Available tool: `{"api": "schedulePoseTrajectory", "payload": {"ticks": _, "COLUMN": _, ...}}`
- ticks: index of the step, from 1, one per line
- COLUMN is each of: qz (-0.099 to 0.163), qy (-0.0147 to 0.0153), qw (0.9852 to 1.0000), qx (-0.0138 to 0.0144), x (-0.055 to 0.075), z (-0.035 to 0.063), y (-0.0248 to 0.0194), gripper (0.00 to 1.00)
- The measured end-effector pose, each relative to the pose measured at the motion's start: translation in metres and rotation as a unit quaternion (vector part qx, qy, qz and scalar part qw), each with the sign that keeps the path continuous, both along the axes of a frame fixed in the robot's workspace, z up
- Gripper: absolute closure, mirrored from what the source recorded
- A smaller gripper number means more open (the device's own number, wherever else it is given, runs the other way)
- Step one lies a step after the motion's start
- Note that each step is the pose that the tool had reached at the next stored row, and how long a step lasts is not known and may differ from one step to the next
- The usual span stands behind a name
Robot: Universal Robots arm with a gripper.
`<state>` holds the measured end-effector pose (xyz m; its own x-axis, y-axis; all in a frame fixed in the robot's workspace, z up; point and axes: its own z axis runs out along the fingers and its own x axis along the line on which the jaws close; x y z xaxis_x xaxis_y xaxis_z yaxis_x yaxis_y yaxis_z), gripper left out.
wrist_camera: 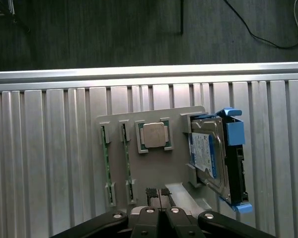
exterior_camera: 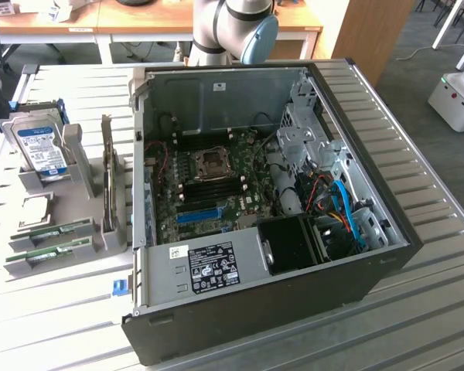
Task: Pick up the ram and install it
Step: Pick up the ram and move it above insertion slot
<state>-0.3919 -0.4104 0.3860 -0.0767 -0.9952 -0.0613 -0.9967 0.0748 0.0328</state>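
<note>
Hovering above grey holder near the table edge.
Gripper pressed together, pinching nothing; two ram sticks on edge in holder slots, hard drive alongside.

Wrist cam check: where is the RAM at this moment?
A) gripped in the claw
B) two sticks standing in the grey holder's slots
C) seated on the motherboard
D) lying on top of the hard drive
B: the first ram stick and the second ram stick stand on edge in the grey holder, beside the CPU; the claw is shut on nothing.
</note>
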Motion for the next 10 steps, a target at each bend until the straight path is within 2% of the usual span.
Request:
{"api": "schedulePoseTrajectory", "payload": {"ticks": 5, "qz": 0.001, "qy": -0.0001, "qw": 1.0, "qx": 0.0, "x": -0.0001, "z": 0.0, "y": 0.0, "gripper": 0.89}}
{"api": "schedulePoseTrajectory", "payload": {"ticks": 10, "qz": 0.026, "qy": 0.0, "qw": 0.9997, "qx": 0.0, "x": -0.0001, "z": 0.0, "y": 0.0, "gripper": 0.89}}
